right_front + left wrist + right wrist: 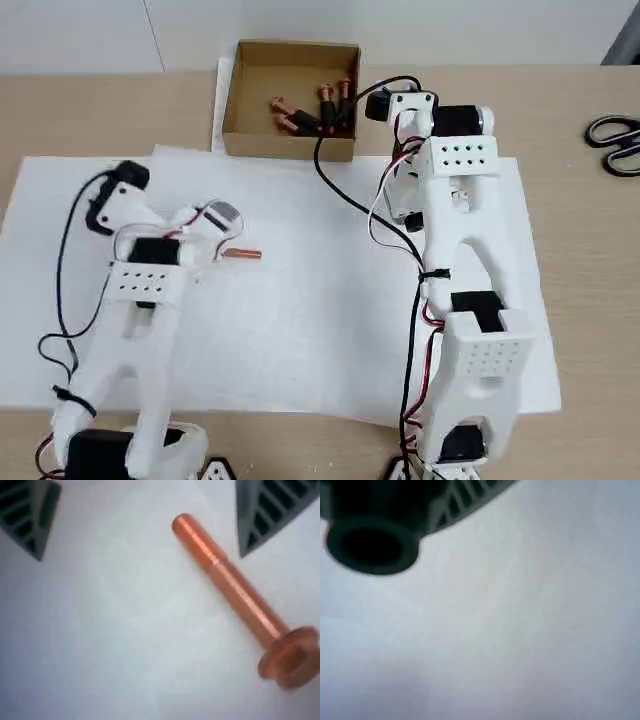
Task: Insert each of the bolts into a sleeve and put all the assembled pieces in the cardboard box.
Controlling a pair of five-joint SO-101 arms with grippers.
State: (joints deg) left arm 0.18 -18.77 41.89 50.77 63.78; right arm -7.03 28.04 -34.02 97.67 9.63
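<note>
Jaws of your left gripper [140, 555] stand open above the bolt [235, 595], which lies flat on the sheet [300, 320], skewed past one tip. Square up to its shank before closing. Your right gripper [408, 205] seems clamped on a sleeve [372, 545].

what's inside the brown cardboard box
Several copper-coloured bolts fitted in dark sleeves lie clustered in the right half of the brown cardboard box. They overlap, so their count is unclear, and the near wall hides the floor just behind it.
</note>
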